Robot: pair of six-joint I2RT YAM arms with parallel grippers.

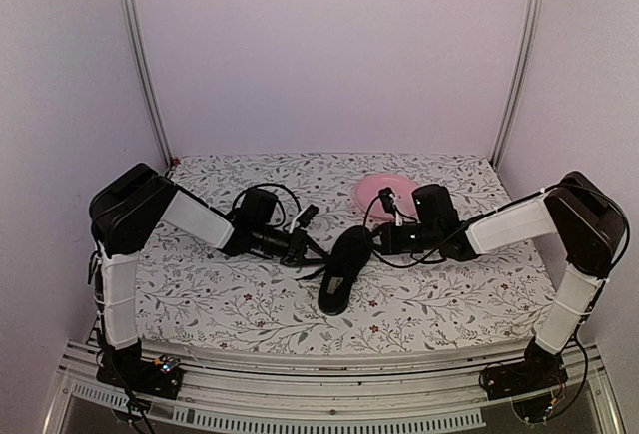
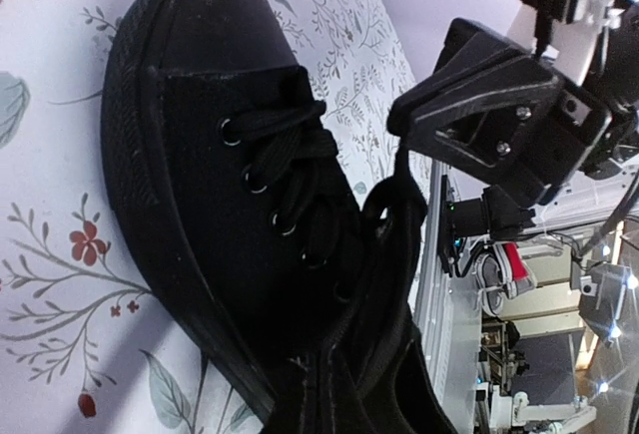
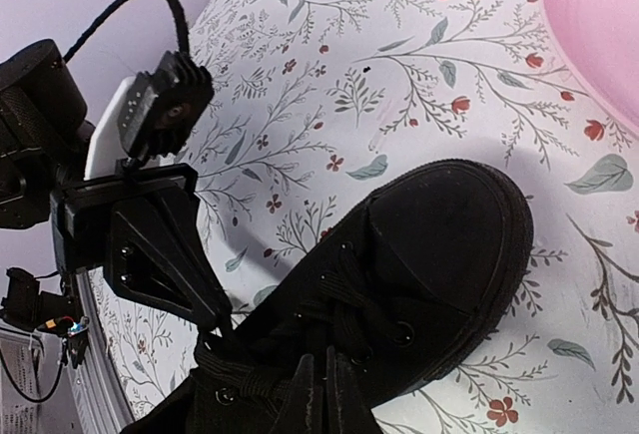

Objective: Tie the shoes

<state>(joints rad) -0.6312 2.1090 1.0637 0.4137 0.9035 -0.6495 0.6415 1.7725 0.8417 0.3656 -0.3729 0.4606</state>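
Note:
The black shoe point(image 1: 342, 270) lies on the floral tablecloth, toe toward the back. It fills the left wrist view point(image 2: 200, 155) and the right wrist view point(image 3: 419, 254). My left gripper point(image 1: 312, 250) is at the shoe's left side and my right gripper point(image 1: 376, 239) at its right, both over the laced part. In the right wrist view the left gripper point(image 3: 215, 326) pinches a black lace point(image 3: 225, 359). In the left wrist view the right gripper point(image 2: 399, 127) pinches a lace point(image 2: 399, 177). Each gripper's own fingers point(image 2: 334, 394) point(image 3: 324, 394) look pressed together low in its own view.
A pink plate point(image 1: 384, 193) sits just behind the right gripper and shows in the right wrist view point(image 3: 599, 25). White walls and metal posts point(image 1: 140, 65) enclose the table. Cables point(image 1: 262, 195) loop over the left wrist.

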